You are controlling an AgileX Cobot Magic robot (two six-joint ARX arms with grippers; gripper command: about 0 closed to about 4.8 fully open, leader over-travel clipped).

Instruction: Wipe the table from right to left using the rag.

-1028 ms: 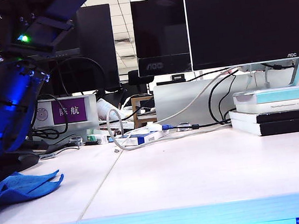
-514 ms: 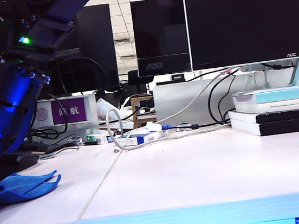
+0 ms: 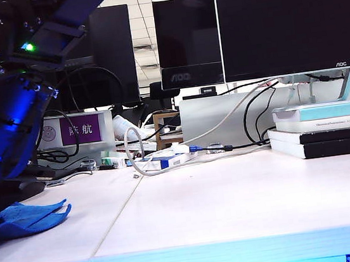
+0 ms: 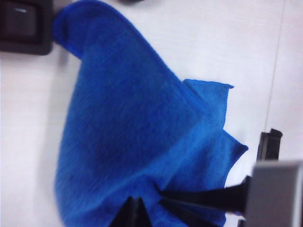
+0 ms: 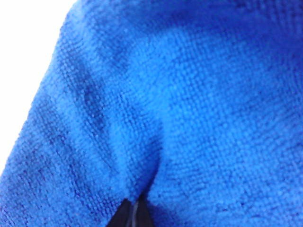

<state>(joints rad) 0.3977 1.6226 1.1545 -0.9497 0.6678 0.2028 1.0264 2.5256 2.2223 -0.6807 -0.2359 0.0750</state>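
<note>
The blue rag (image 3: 26, 216) lies bunched at the far left of the white table (image 3: 234, 200), under a large dark arm (image 3: 7, 119). In the right wrist view the rag (image 5: 189, 94) fills the frame, and my right gripper (image 5: 134, 215) is shut on a raised fold of it. The left wrist view looks down on the rag (image 4: 132, 132) spread on the table (image 4: 189, 38). There my left gripper (image 4: 135, 213) is shut, its tips over the cloth. The right gripper's dark fingers (image 4: 199, 197) reach into the rag from the side. Neither gripper's tips show in the exterior view.
Dark monitors (image 3: 289, 18) stand along the back, with a stack of books (image 3: 328, 128) at the right. Cables and a small white-blue box (image 3: 166, 161) lie at mid-back, next to a purple-labelled box (image 3: 76, 130). A black device (image 4: 23, 23) sits by the rag's far corner.
In the exterior view the rag's free corner has slid a little to the left and sunk slightly. The arm above it has shifted a bit.
</note>
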